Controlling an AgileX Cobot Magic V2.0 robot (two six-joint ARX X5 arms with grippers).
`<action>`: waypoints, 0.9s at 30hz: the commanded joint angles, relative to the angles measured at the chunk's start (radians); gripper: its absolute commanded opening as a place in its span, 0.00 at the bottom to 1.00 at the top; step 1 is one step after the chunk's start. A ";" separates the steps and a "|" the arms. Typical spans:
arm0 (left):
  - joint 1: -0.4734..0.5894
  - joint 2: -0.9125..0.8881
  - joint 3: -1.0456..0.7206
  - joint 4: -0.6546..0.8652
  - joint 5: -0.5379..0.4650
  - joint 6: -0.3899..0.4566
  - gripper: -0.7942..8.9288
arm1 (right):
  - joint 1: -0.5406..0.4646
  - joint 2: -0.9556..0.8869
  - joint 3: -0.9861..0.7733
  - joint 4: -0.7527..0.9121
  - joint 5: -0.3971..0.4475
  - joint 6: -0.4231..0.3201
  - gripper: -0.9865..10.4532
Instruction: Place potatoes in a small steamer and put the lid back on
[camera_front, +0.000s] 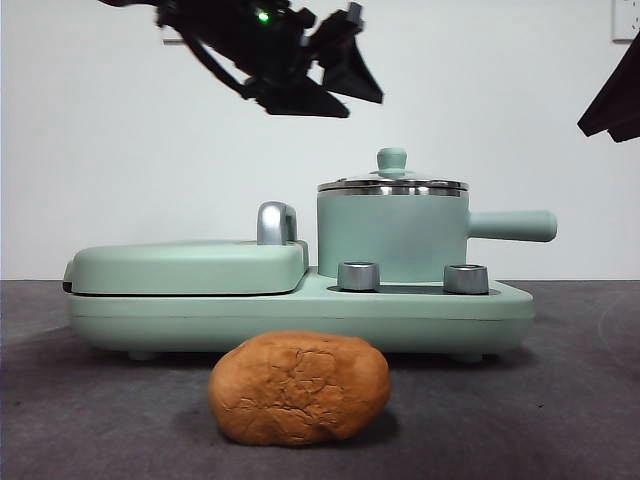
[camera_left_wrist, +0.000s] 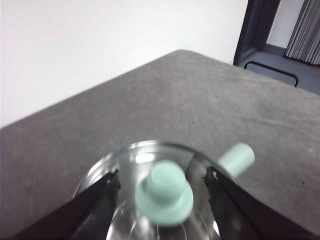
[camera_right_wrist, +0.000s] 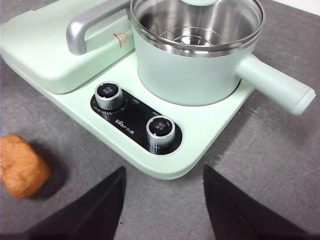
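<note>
1. The potato (camera_front: 299, 388) is lying on the counter (camera_front: 580, 420) near its front edge, in front of the appliance base (camera_front: 300, 315), not yet loaded.
2. The left gripper (camera_left_wrist: 162, 182) is hovering above the lid (camera_left_wrist: 132, 165), fingers open on either side of the knob (camera_left_wrist: 165, 192).
3. The lid is sitting on the small steamer (camera_front: 392, 235), awaiting removal.
4. The right gripper (camera_right_wrist: 162, 200) is waiting with fingers open.

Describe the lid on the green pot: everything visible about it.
The lid is a round clear glass disc with a steel rim and a mint-green knob at its centre. It sits flat and closed on the small steamer; the steel interior shows through the glass. The left gripper hovers above it, jaws open either side of the knob, not touching it.
</note>
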 joint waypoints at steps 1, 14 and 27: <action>-0.016 0.060 0.064 0.008 -0.003 0.015 0.37 | 0.004 0.002 0.018 0.014 -0.002 0.026 0.30; -0.030 0.198 0.157 0.007 -0.003 0.069 0.37 | 0.004 0.002 0.018 0.016 -0.001 0.035 0.30; -0.031 0.216 0.157 -0.033 -0.002 0.097 0.37 | 0.004 0.002 0.018 0.016 0.000 0.036 0.30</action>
